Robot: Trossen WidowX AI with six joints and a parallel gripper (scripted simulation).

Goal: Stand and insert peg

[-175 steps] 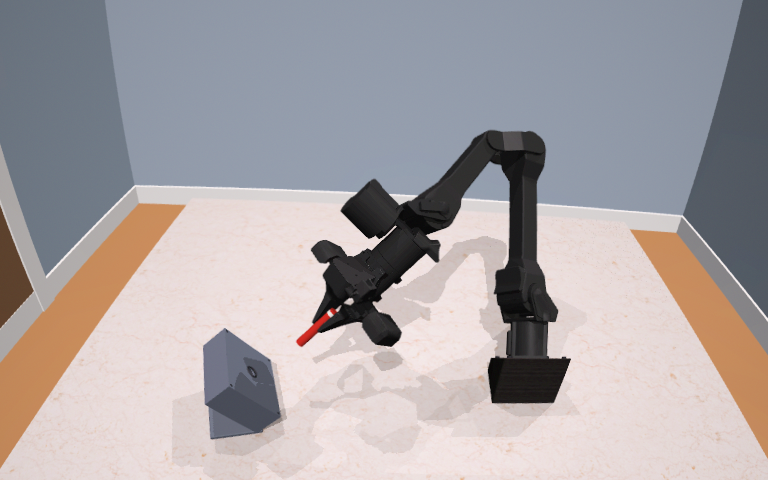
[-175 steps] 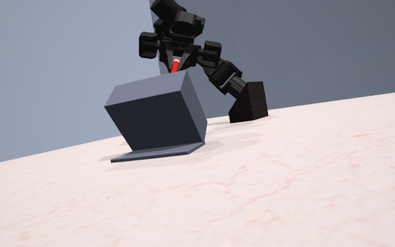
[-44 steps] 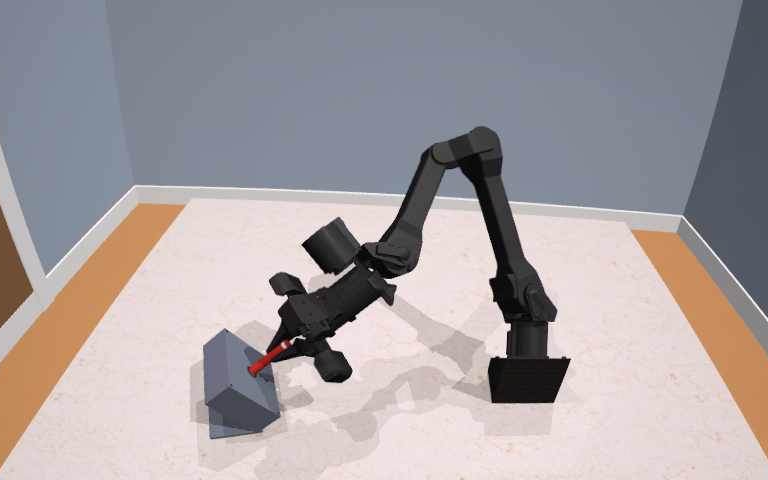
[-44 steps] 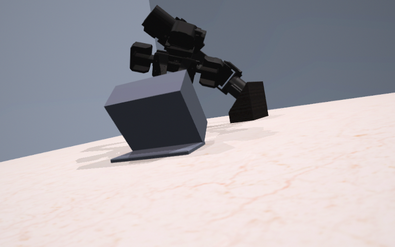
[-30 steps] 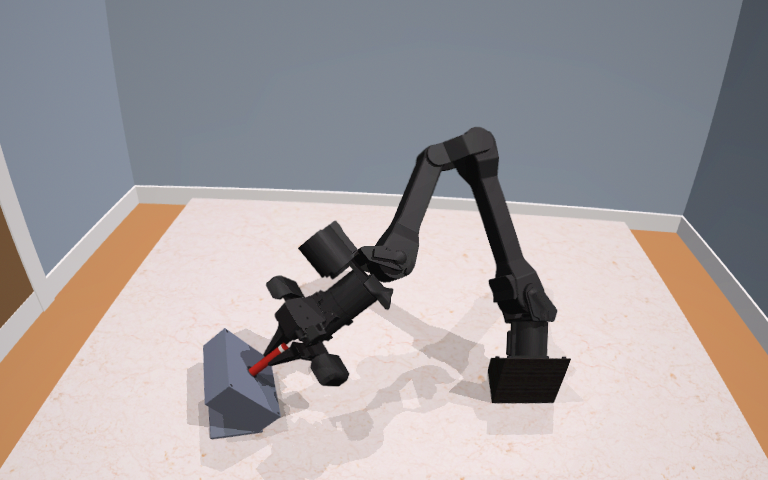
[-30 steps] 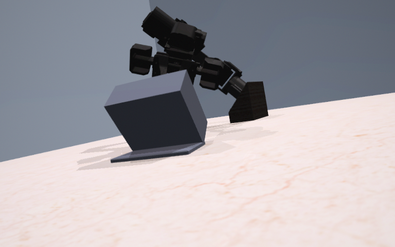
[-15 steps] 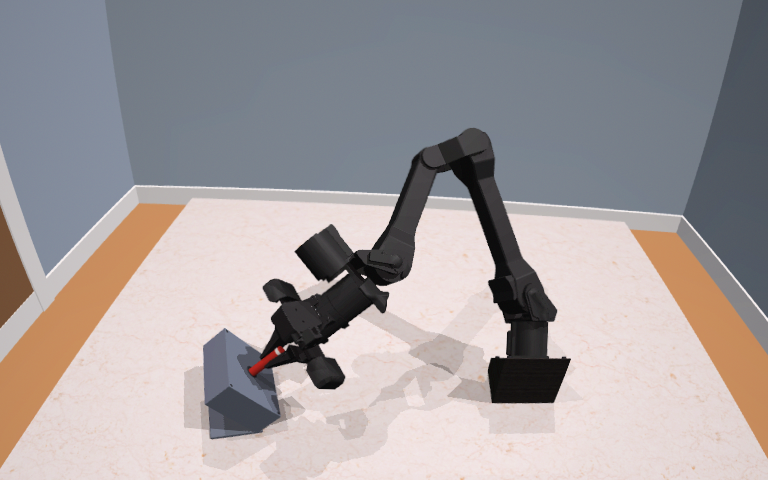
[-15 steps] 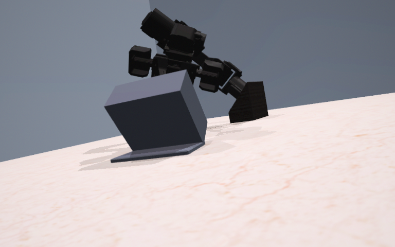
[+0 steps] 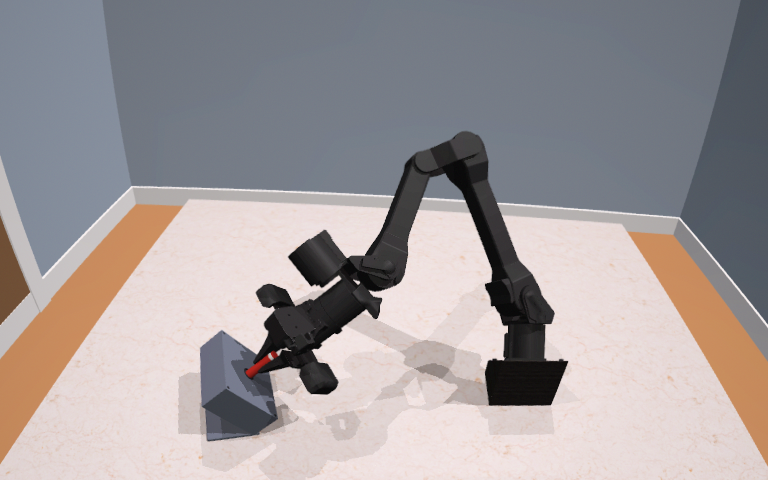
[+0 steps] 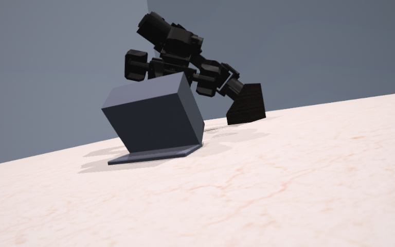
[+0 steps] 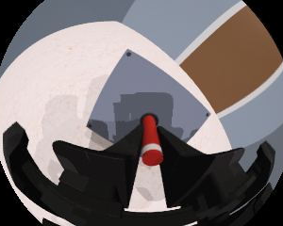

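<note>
The red peg [image 9: 261, 364] [image 11: 151, 135] is tilted, its white-banded end up toward the arm and its plain end in the mouth of the hole [image 11: 149, 120]. How deep it sits is hidden. The grey-blue sloped panel [image 9: 215, 371] [image 10: 150, 122] [image 11: 127, 80] stands on the table with its face toward the arm. My gripper [image 9: 260, 366] [image 11: 149, 130] is shut on the peg, its fingertips close to the panel face. In the exterior view the peg and the fingertips are hidden behind the panel.
The panel's thin base plate [image 10: 154, 156] rests on the pale table [image 9: 602, 285] [image 10: 254, 198]. The arm's base [image 9: 522, 383] [image 10: 250, 104] stands across from the panel face. Walls rise beyond the table edges. The arm casts shadows over the panel and table.
</note>
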